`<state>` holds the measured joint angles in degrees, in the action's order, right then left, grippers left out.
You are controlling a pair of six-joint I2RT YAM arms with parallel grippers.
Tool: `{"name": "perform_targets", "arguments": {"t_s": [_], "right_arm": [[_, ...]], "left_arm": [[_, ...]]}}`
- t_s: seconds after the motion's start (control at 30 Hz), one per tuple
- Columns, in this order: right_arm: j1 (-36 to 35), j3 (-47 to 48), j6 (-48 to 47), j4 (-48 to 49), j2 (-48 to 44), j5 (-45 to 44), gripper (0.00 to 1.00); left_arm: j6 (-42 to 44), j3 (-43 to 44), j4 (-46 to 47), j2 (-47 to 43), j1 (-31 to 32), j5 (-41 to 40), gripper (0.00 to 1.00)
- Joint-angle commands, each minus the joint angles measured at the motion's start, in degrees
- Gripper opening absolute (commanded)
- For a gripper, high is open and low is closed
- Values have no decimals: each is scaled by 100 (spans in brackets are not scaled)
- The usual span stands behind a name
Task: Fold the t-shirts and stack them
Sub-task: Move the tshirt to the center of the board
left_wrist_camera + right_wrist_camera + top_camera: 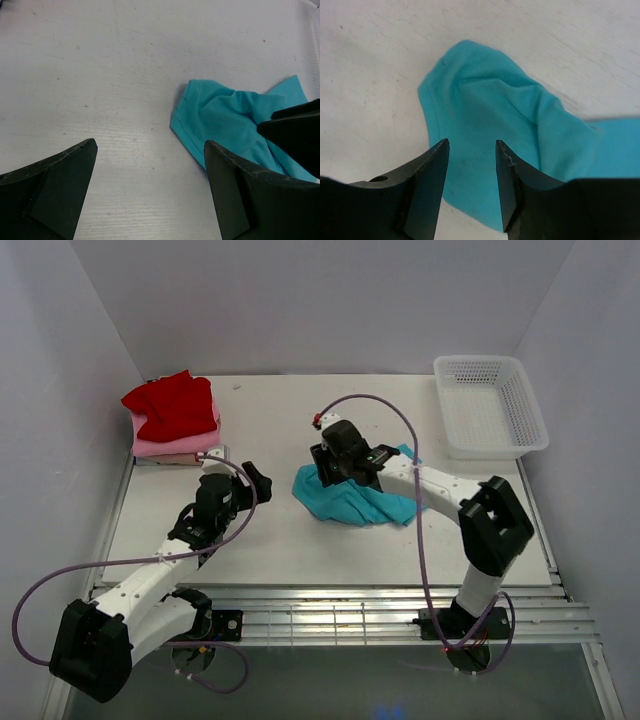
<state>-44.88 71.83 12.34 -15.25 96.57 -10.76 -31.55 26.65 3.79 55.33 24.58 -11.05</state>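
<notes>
Teal t-shirt (352,505): one item, crumpled in a loose heap on the tabletop (270,420), directly beneath the right tool (471,145). A hemmed edge and a rounded fold show just ahead of that tool's tips. Collar and sleeves cannot be made out. From above, the wrist covers the heap's far middle part.

Right tool: jaws parted with a clear gap, nothing clamped between them. It is well above the cloth, and the tips do not touch it.

Left tool (150,145): jaws spread wide and empty, over bare tabletop. The teal t-shirt lies ahead and to its right, apart from it. In this tool's own view a dark block at the right edge hides part of the cloth.

Red t-shirt (172,405): top of a stack well beyond the left tool, loosely folded with rumpled edges.

Pink t-shirt (182,444): directly under the red one, only its near edge showing.

Beige t-shirt (165,459): bottom of the stack, a thin sliver that is hard to make out.

Basket (480,361): white mesh, well beyond the right tool and off to its right.
</notes>
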Motion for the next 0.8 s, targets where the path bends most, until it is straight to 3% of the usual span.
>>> {"name": "perform_targets", "arguments": {"t_s": [0.0, 0.07, 0.23, 0.47, 0.77], "right_arm": [[-196, 795, -205, 136, 940, 259, 47], [-257, 1130, -197, 48, 1484, 259, 42], [-310, 1824, -118, -40, 2163, 417, 40], [-398, 2098, -21, 13, 2506, 523, 50], [-433, 2519, 67, -110, 2752, 523, 53]], "left_arm": [[-176, -72, -353, -399, -14, -677, 98], [-229, -134, -353, -645, -14, -793, 98], [-185, -204, -546, -752, -14, -899, 98], [-273, -362, -424, -646, -14, -811, 98], [-317, -530, -256, -585, -14, -750, 98]]}}
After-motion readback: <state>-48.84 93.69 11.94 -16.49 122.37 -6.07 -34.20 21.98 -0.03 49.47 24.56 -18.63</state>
